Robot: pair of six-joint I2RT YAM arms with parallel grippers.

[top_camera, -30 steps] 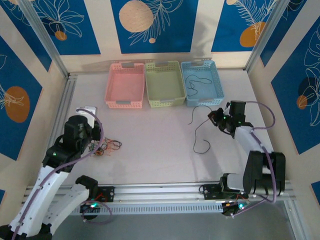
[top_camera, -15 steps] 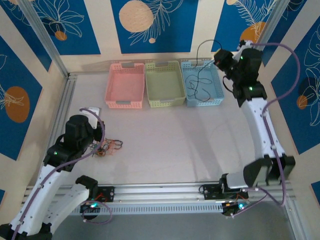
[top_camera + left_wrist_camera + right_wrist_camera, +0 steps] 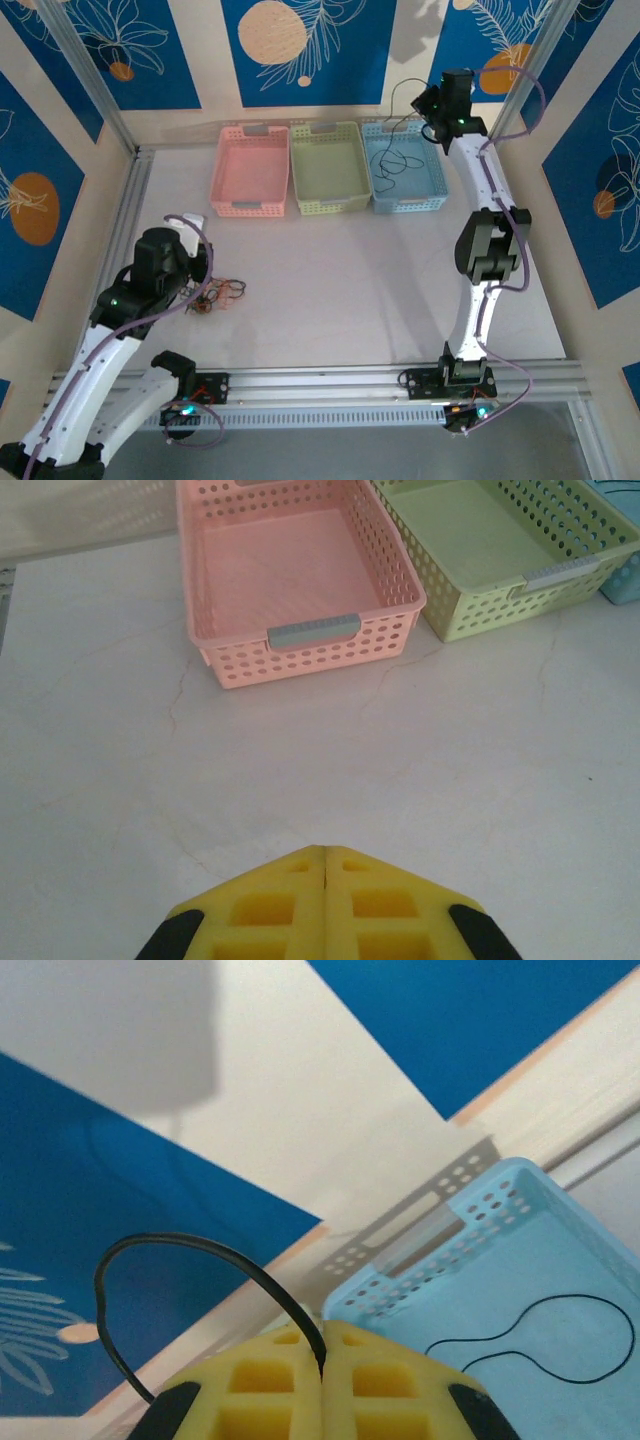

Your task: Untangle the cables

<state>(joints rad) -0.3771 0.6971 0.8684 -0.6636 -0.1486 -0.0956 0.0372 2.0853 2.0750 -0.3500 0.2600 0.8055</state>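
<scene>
On the pale worktop (image 3: 330, 290), the right end effector (image 3: 322, 1345) grips a black cable (image 3: 160, 1239) above the far blue basket (image 3: 410, 205), so release is judged next; the left end effector (image 3: 325, 855), closed and empty, rests beside the near-left cable tangle (image 3: 218, 294).

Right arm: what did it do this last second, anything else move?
The right gripper, shut on a black cable, swung from low over the table up and back to above the blue basket, lifting the cable off the table. The left gripper, the tangle, the pink basket and the green basket stayed put.
</scene>
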